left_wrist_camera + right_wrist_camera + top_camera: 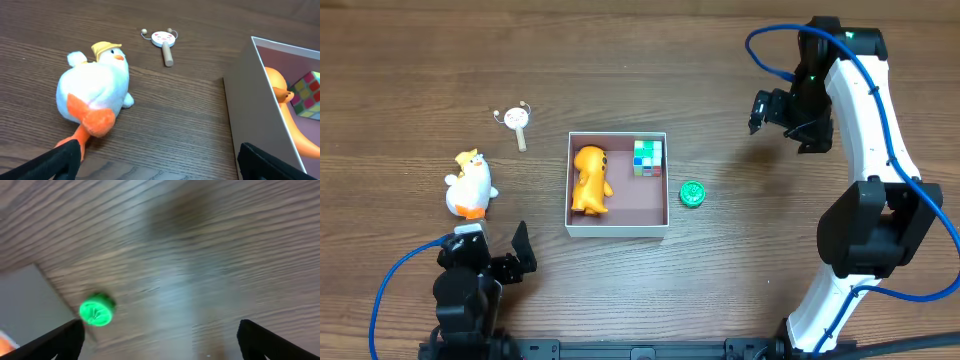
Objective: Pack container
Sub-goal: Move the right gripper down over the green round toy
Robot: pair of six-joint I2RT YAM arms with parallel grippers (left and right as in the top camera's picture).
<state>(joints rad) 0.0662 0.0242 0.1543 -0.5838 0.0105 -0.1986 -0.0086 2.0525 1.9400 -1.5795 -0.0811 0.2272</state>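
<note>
The container, a shallow white box with a pinkish inside, sits mid-table and holds an orange toy and a coloured cube. Its wall shows in the left wrist view. A white plush duck lies left of the box, also in the left wrist view. A small rattle drum lies farther back. A green round toy lies just right of the box, also in the right wrist view. My left gripper is open and empty near the duck. My right gripper is open and empty, raised at the far right.
The wooden table stretches around the box. The right arm's white links and blue cable stand along the right side. The left arm's base is at the front edge.
</note>
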